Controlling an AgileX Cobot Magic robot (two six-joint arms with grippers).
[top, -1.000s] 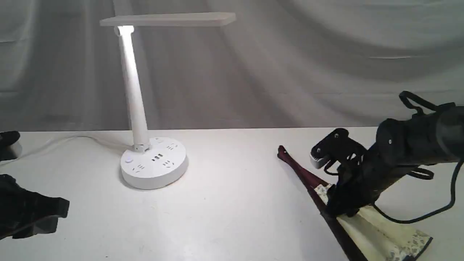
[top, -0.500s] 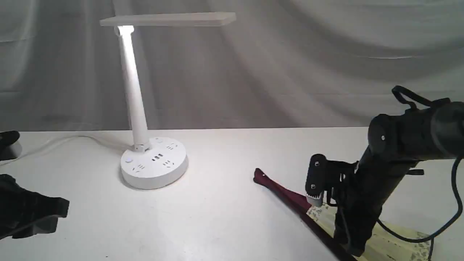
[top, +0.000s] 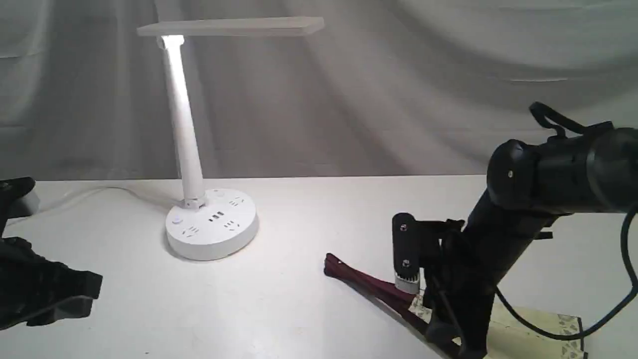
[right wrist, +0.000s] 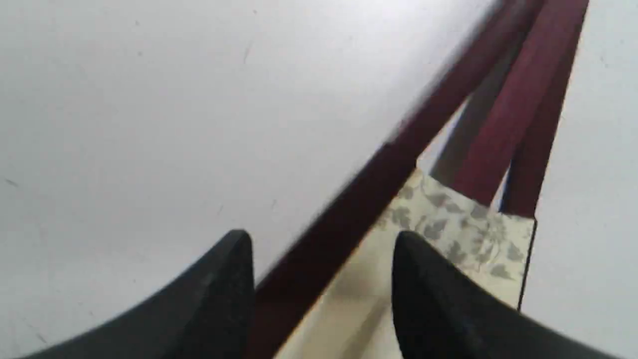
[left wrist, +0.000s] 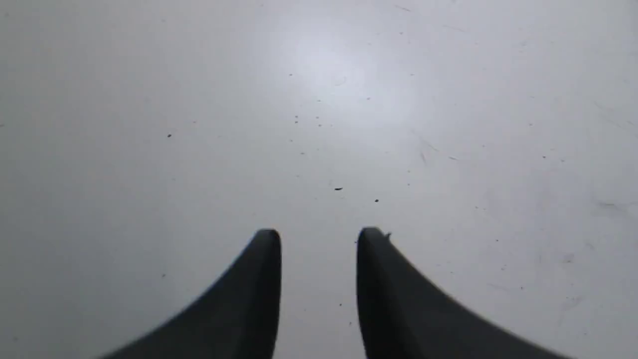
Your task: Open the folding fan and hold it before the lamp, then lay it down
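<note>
The folding fan (top: 371, 288) lies low at the front right, only slightly spread. Its maroon ribs (right wrist: 518, 114) point left towards the lamp, and its cream leaf (top: 528, 329) with a patterned border (right wrist: 458, 219) trails right. My right gripper (right wrist: 324, 249) is shut on the fan's outer rib and the folded leaf, near where the ribs meet the paper; in the exterior view the arm (top: 478, 279) hides the grip. The lit white lamp (top: 187, 129) stands at the back left on its round base (top: 212, 224). My left gripper (left wrist: 319, 239) hangs open over bare table at the far left (top: 45, 294).
The lamp's white cable (top: 84, 192) runs left along the back of the white table (top: 299, 299). A grey curtain (top: 398, 89) closes off the back. A black cable (top: 613, 314) loops from the right arm over the fan's leaf.
The right arm has swung down and leftward with the fan. The fan's pivot end has moved left and nearer the front edge, now lying low by the tabletop. The left gripper barely shifted.
</note>
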